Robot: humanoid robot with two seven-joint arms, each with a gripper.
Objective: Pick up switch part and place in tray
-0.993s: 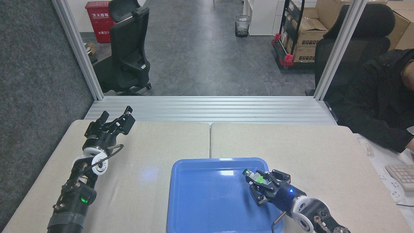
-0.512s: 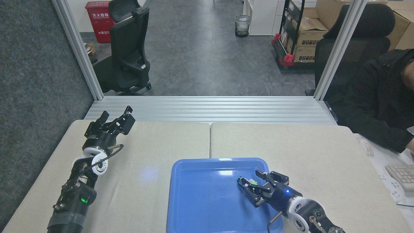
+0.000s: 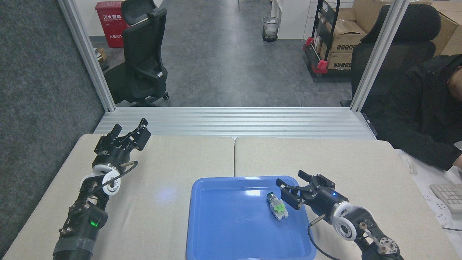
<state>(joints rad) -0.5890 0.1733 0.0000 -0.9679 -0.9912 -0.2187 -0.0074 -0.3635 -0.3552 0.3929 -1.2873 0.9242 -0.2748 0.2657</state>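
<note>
The switch part (image 3: pixel 277 206) lies flat on the floor of the blue tray (image 3: pixel 216 231), in its right half, dark head pointing away from me, green block in the middle, white end nearest. My right gripper (image 3: pixel 293 189) hovers just up and right of the part, over the tray's right rim, open and holding nothing. At the far left of the table my left gripper (image 3: pixel 128 134) is raised and open, far from the tray.
A person in a dark jacket (image 3: pixel 426 108) sits at the right, beside a keyboard (image 3: pixel 449 195). An aluminium rail deck (image 3: pixel 234 122) borders the table's far edge. Two beige table pads (image 3: pixel 173 162) meet at a seam behind the tray.
My right gripper let go of the switch part, which now lies on the tray floor. The gripper has drawn back up and to the right. The left arm has not moved.
</note>
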